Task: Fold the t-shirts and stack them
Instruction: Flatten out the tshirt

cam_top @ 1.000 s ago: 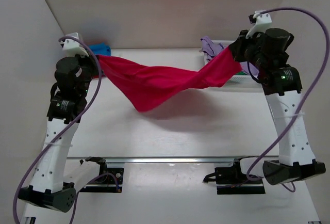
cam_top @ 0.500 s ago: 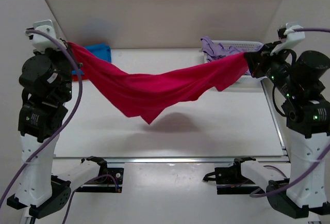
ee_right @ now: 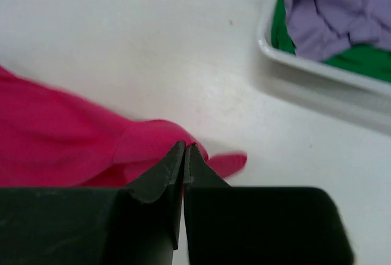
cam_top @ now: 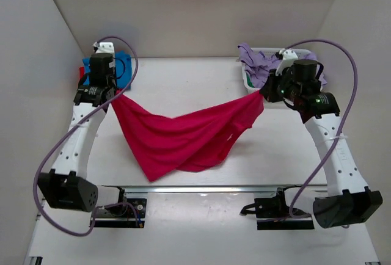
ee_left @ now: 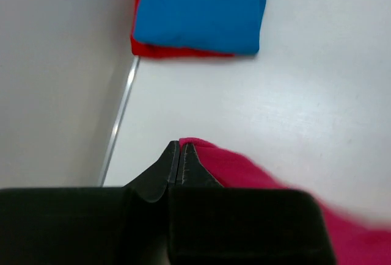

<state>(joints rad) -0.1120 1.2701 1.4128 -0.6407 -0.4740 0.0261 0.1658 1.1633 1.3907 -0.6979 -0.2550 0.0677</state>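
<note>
Top: crimson t-shirt (cam_top: 183, 140) slung between both grippers, sagging low over table (cam_top: 183, 85); left arm (cam_top: 82, 134) hides part of blue t-shirt (cam_top: 124, 58).
Left wrist: left gripper (ee_left: 181, 147) pinched on crimson corner; blue over red t-shirt (ee_left: 183, 52), top cropped.
Right wrist: right gripper (ee_right: 184, 147) clamped on crimson edge; basket (ee_right: 317, 72) cut off.

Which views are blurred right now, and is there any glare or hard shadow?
Top external: sharp and evenly lit, with no hard shadows around the hanging crimson shirt. Left wrist: the folded blue shirt reads fairly clearly, but the crimson cloth at lower right smears. Right wrist: soft throughout, with the crimson cloth and the basket rim fuzzy. No glare in any view.
</note>
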